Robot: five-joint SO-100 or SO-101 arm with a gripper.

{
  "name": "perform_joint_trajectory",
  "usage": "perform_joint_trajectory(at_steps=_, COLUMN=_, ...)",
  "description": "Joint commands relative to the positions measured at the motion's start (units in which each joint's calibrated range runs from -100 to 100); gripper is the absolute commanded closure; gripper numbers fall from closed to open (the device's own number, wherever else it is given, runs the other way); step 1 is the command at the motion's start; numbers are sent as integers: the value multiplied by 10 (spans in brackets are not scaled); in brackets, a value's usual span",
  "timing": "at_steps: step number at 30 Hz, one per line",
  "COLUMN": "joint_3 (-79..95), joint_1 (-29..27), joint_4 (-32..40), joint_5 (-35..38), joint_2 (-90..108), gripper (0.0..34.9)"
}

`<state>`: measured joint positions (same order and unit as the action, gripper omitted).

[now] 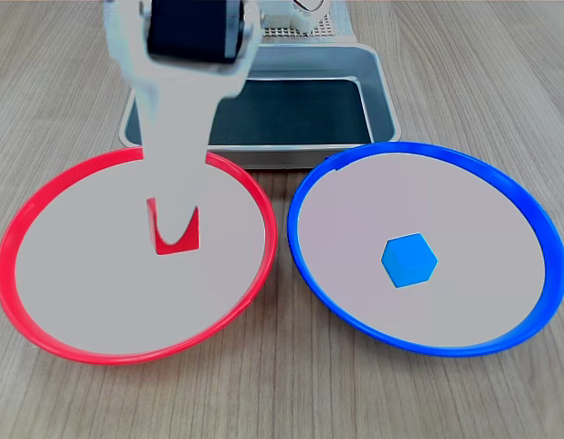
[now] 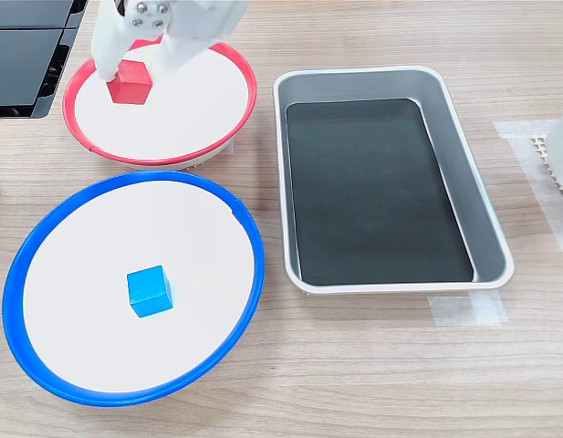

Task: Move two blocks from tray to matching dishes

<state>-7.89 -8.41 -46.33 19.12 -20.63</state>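
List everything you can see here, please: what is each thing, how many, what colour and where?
Small blue cube: one, bright blue, lying in the blue-rimmed plate.
Small red cube: one, bright red, in the red-rimmed plate, between the gripper's fingers.
Round shallow blue-rimmed plate: one, pale grey centre, on the first exterior view's right.
Round shallow red-rimmed plate: one, pale grey centre, beside the blue one.
Rectangular grey metal tray: one, black floor, no cubes inside.
Wooden table: one, pale brown, under everything.
White gripper: one, over the red-rimmed plate, around the red cube.

no text, label, brand, number or sign can be read anywhere in either exterior view, on any object or on the table.
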Motion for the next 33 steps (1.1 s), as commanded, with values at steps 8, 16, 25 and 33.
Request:
perform_joint_trajectory(at_steps=8, joint_3=203, joint_1=-24, joint_4=154, joint_5=-7, joint_2=121, gripper=110)
perform_joint_trajectory(at_steps=16, joint_3=736, joint_1=17, joint_4=304, joint_5=-201, joint_2=716, gripper=348)
perform_joint_trajectory(at_steps=25, joint_3=1044, joint_1=44, joint_4=117, joint_5=-227, joint_2=1133, gripper=348)
perform_joint_trajectory(at_steps=33, joint_3=1079, joint_1=39, joint_4=11, joint_5=-239, joint_2=1196, gripper=348)
